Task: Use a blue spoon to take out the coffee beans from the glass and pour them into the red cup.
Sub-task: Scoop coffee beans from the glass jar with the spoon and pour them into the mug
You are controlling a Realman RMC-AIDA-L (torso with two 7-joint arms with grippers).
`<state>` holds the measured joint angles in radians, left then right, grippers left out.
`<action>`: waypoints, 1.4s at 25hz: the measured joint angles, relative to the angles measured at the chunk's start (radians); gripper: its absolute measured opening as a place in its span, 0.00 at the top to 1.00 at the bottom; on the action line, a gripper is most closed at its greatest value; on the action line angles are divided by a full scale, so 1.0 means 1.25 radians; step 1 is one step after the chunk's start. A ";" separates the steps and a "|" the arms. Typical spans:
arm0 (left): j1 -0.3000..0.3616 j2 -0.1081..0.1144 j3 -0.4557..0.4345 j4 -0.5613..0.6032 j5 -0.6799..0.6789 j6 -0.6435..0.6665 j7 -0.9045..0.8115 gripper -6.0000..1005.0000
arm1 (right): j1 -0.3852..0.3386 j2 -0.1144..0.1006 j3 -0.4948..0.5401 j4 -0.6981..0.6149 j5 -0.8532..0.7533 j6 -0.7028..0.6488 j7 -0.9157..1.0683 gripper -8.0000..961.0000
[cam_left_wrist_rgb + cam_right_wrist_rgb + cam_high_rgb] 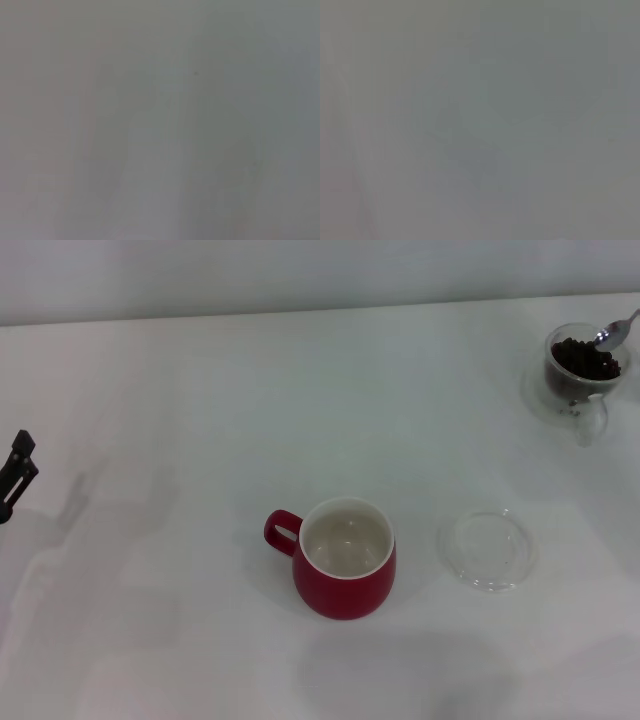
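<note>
Coffee beans (583,361) fill the glass (577,375) far right; the blue spoon (612,334) dips in. My right claw is out of view, state unknown. I should scoop up beans, then lift level toward the red cup (345,571).

No legible text, no labels, no brand marks, no numerals, no signs on any surface in the head view, both wrist views uniform grey, nothing readable there either
</note>
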<state>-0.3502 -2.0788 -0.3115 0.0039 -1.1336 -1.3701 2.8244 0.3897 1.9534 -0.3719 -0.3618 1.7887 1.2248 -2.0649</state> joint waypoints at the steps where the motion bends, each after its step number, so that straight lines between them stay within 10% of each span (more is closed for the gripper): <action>1: -0.001 0.000 0.000 0.001 0.000 0.000 0.000 0.14 | 0.000 0.003 -0.001 -0.001 -0.001 0.002 -0.016 0.84; 35: -0.006 0.001 0.000 0.003 -0.003 0.005 0.000 0.14 | 0.014 0.018 -0.014 0.000 -0.015 -0.080 -0.143 0.84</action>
<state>-0.3581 -2.0770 -0.3114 0.0077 -1.1368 -1.3637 2.8240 0.4074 1.9763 -0.3896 -0.3617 1.7695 1.1252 -2.2435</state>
